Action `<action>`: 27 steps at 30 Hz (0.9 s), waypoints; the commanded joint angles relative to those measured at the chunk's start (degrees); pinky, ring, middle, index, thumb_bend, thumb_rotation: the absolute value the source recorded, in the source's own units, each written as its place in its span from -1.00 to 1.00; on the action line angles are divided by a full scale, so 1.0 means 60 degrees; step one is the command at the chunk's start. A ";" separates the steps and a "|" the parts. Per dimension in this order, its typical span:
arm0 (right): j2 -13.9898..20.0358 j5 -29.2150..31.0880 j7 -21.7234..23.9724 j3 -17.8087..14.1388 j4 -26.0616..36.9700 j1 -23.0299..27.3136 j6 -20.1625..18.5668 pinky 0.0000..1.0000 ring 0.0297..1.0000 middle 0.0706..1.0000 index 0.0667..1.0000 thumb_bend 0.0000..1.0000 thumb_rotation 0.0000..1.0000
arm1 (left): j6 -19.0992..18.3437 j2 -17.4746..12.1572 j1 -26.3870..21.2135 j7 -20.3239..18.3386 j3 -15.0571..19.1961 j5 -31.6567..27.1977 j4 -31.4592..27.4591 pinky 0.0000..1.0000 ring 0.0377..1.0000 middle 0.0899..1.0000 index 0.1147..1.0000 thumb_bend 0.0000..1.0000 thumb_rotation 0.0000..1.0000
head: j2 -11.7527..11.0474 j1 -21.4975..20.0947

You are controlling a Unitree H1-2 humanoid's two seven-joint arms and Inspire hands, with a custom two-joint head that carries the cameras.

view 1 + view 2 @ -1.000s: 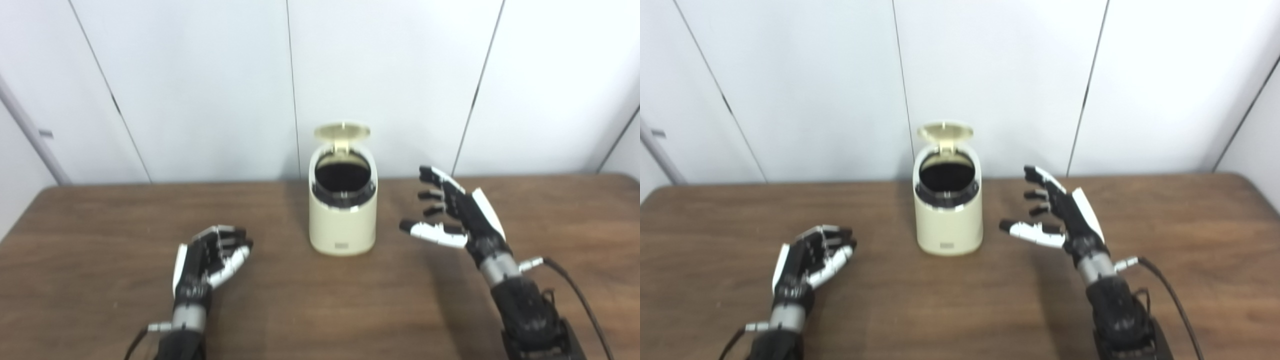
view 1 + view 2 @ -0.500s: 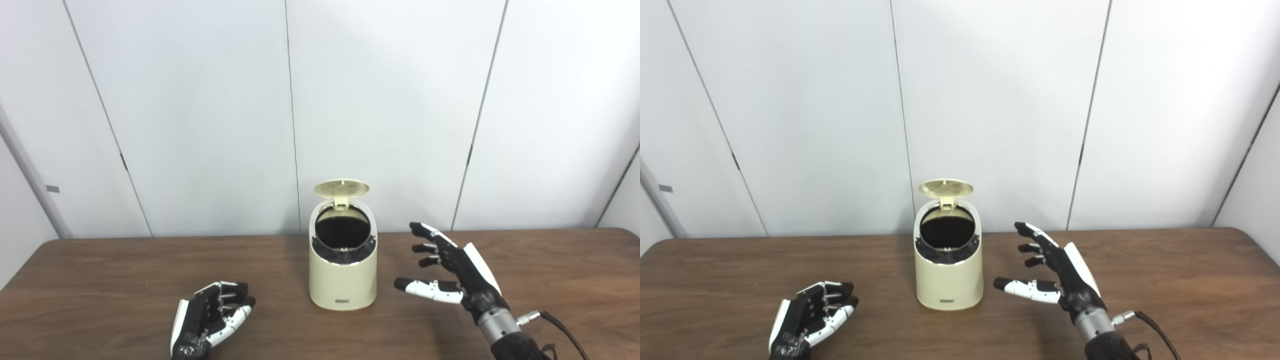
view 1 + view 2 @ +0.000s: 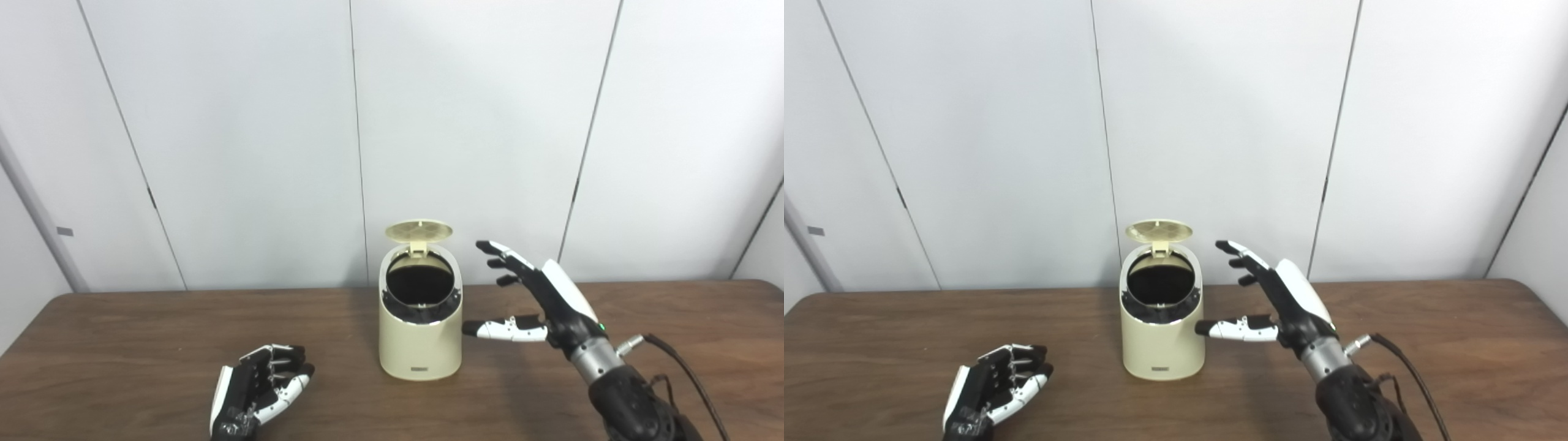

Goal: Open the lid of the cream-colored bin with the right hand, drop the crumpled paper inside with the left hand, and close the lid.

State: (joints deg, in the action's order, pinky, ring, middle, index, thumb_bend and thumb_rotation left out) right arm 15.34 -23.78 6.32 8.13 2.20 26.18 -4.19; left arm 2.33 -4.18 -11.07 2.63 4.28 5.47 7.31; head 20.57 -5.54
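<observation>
Lid is up, standing open at the back of the bin, and the dark mouth is wide to the camera. The bin sits mid-tabletop, upright. Right hand hangs just beside the bin's right flank, fingers spread wide and holding nothing, thumb pointing at the bin and very near it; I can't tell if it touches. Left hand rests low on the tabletop, well apart from the bin, fingers loosely curled, nothing in its grip that I can make out.

And the paper? None on the tabletop, none in either hand. If it's in the bin, the black interior hides it, so I can't say. Judging by that, closing the lid looks like what's left.

The risks: that thumb is close to a light, tall bin, so a sideways nudge could shove or tip it. Reaching for the lid from the side, the fingers could catch the rim rather than the lid. Press too far forward and the bin may slide instead of the lid swinging down.
</observation>
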 commanded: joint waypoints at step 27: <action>0.0278 -0.0817 0.0884 0.0292 0.0179 0.2076 -0.0455 0.59 0.82 0.87 0.82 0.40 -0.27 | 0.0322 -0.0161 -0.0194 0.0130 -0.0335 0.0245 0.0128 -0.07 0.12 0.28 -0.13 0.00 -0.91 | 0.0105 -0.0019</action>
State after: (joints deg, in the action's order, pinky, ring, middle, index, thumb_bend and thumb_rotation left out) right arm 16.15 -28.03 11.48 9.82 2.27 35.24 -7.04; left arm 3.83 -4.80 -11.08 3.70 2.74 6.63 7.96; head 21.18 -5.71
